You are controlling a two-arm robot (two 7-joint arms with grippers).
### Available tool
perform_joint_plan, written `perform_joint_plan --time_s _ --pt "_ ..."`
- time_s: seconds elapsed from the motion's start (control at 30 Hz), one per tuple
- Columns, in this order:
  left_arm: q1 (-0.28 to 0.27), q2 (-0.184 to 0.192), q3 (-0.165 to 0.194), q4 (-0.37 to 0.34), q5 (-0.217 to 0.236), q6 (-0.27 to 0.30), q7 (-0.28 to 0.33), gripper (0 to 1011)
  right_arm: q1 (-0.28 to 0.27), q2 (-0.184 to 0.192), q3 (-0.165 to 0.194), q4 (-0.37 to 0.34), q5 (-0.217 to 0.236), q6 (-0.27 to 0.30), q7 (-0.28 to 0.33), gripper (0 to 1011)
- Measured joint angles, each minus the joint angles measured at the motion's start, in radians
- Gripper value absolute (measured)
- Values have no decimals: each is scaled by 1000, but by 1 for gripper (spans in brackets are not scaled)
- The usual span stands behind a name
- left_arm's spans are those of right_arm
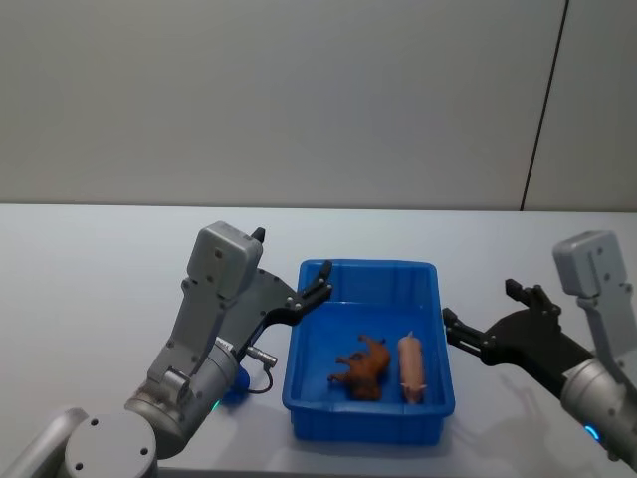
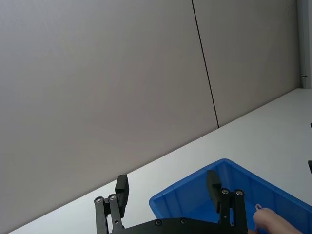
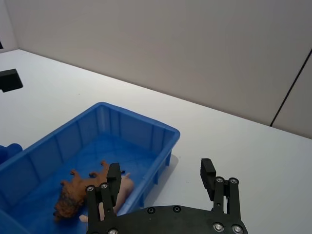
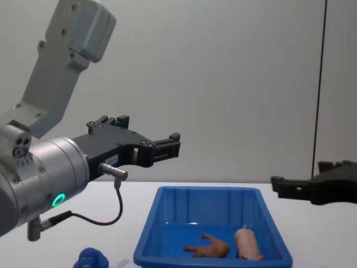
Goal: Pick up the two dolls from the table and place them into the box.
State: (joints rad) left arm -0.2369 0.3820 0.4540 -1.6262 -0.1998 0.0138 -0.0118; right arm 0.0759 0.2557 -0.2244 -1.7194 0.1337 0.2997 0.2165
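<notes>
Two dolls are lying inside the blue box (image 1: 368,267), on its floor toward the near end. The brown doll (image 1: 363,368) is lying on its side with its legs sticking out, and the pink doll (image 1: 411,366) is lying just beside it on the right, close to the right wall. I cannot tell if the two are touching each other. One more doll, a blue doll (image 4: 92,259), is sitting on the grey table (image 1: 100,279) outside the box, to its left, and in the head view the left arm is partly hiding it.

The left gripper (image 1: 289,259) is hanging in the air by the far left corner of the box, raised well above the rim, as the chest view is showing. Its fingers are standing wide apart and are holding nothing.

The right gripper (image 1: 481,303) is hanging to the right of the box, apart from the right wall and also above the table. Its fingers are spread apart too, with nothing between them. In the right wrist view this gripper (image 3: 161,171) is pointing across the corner of the box (image 3: 141,119), and the brown doll (image 3: 73,195) is showing inside.
</notes>
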Motion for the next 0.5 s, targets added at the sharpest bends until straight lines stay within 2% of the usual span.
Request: perform_joint_plan --time_s 0.23,0.5 --pt "7 5 -1 -8 8 1 -1 1001 -10 19 16 -3 15 -6 -4 1003" --pt "51 45 -10 -66 7 29 29 1001 -16 30 25 -5 24 -10 -7 1002"
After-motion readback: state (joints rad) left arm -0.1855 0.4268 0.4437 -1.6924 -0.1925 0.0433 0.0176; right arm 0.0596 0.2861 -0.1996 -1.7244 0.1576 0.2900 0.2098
